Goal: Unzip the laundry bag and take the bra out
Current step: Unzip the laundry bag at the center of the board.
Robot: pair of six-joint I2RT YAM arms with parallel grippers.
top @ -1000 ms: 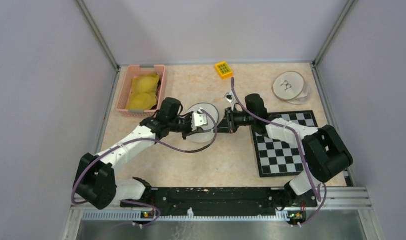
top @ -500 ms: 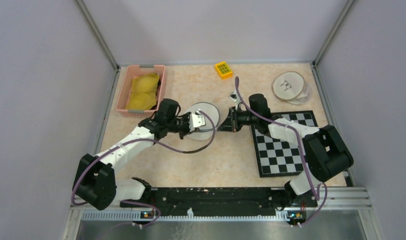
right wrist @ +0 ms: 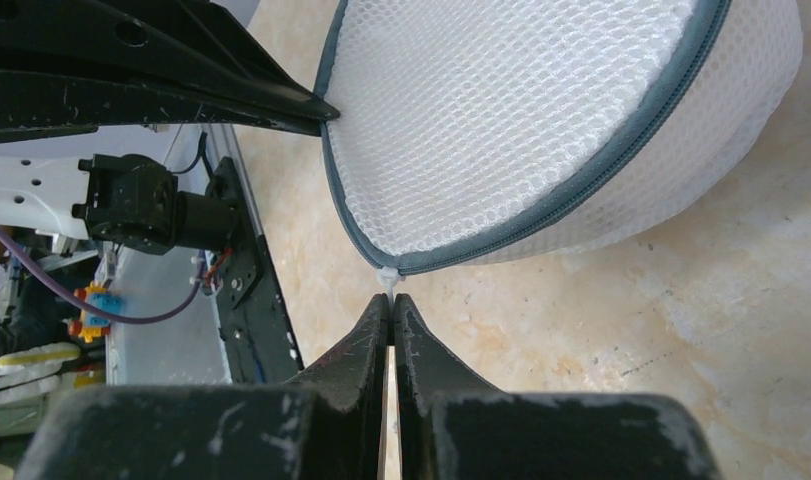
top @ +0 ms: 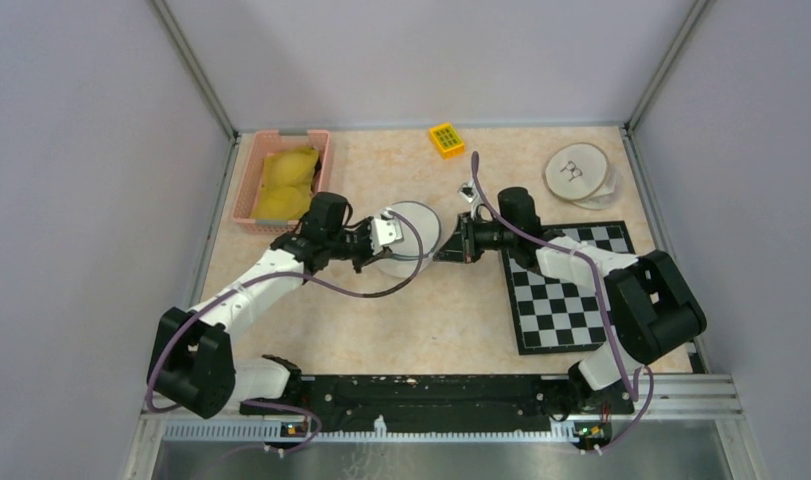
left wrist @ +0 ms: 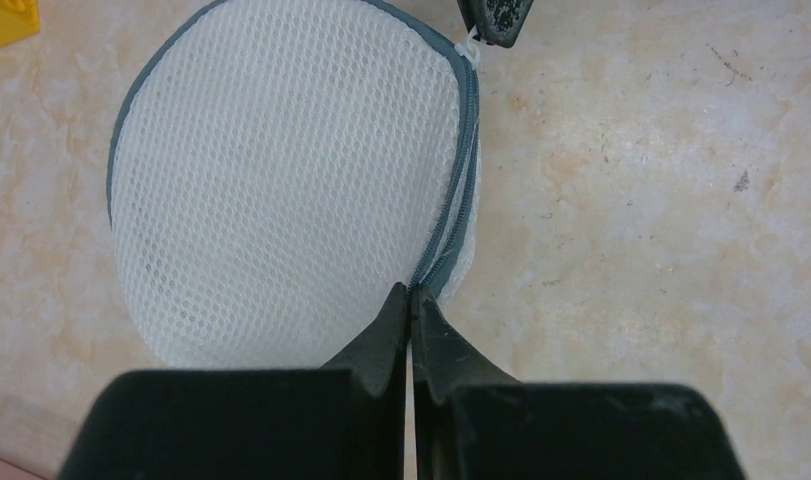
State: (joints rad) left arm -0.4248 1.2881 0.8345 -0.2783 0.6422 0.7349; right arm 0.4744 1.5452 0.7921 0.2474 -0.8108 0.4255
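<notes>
The left gripper [left wrist: 411, 296] is closed tight, its two black fingertips pressed together on the near edge of the laundry bag [left wrist: 281, 180], right at the grey zipper [left wrist: 463, 170] where the seam curves round. The right gripper [right wrist: 389, 302] is closed as well, its tips pinching the small white zipper pull [right wrist: 386, 279] that sticks out from the bag's right edge. The two grippers face each other across the bag, the left one coming in from the left and the right one from the right.

The bag is a round, domed pouch of white mesh with a grey zip band running round its rim. It is held up off the table [top: 461, 320] between the grippers, about in the middle. The mesh does not show what is inside, so the bra cannot be made out.

To the far left stands a pink basket [top: 243, 190] with yellow padded cups [top: 286, 180] in it. At the far edge sits a small yellow block [top: 446, 139]. Two pale round discs [top: 578, 172] lie stacked at the far right. Nearer on the right is a black-and-white checkerboard [top: 566, 295], under the right arm.
</notes>
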